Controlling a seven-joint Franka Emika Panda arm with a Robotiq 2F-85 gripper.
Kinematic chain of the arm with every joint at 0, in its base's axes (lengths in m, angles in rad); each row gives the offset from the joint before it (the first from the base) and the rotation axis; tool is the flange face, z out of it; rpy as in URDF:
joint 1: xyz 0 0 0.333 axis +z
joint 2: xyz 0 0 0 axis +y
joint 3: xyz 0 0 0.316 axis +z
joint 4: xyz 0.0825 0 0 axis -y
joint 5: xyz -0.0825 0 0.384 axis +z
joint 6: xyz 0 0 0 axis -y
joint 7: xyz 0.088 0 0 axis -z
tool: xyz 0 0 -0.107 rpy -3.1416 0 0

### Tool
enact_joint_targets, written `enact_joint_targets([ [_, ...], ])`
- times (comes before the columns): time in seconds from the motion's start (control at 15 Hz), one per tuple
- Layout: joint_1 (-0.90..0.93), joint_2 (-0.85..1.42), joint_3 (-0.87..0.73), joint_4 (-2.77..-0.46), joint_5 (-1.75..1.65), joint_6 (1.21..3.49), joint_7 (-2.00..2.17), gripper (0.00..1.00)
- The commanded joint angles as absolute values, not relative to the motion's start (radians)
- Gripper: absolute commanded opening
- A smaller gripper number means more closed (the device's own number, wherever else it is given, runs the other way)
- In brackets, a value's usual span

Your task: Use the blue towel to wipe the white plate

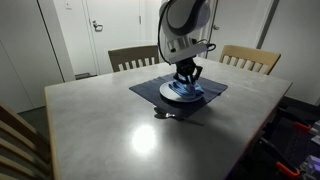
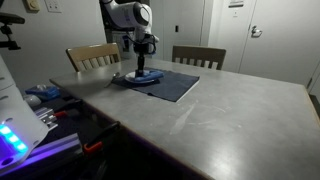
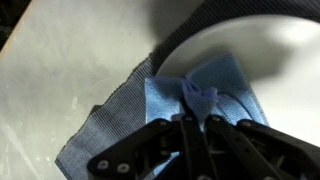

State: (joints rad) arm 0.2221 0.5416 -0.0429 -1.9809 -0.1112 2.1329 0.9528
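In an exterior view the end effector (image 1: 186, 80) stands tilted on the white plate (image 1: 176, 96), which sits on a dark placemat (image 1: 146, 88) on the tabletop (image 1: 110, 130). In an exterior view it (image 2: 144, 70) hides only a small part of the white plate. In the wrist view it is pinched narrow on a fold of the blue towel (image 3: 225, 85) at the white plate's rim; I'd say wiping is in hand, and the next move calls for dragging the cloth across the bare part.

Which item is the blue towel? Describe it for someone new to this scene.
On the grey table lies a dark placemat with a white plate on it. The blue towel is the bunched light-blue cloth at the plate's rim, pinched by the gripper.
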Motion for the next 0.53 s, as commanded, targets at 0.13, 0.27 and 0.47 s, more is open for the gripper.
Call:
enact_joint_targets([
  [0.13,0.233,0.534,-0.037,-1.996,-0.114,2.305,0.994,0.02],
  [0.27,0.219,0.531,-0.009,-1.999,-0.078,2.348,0.947,0.02],
  [0.47,0.193,0.531,0.047,-1.996,-0.004,2.392,0.829,0.02],
])
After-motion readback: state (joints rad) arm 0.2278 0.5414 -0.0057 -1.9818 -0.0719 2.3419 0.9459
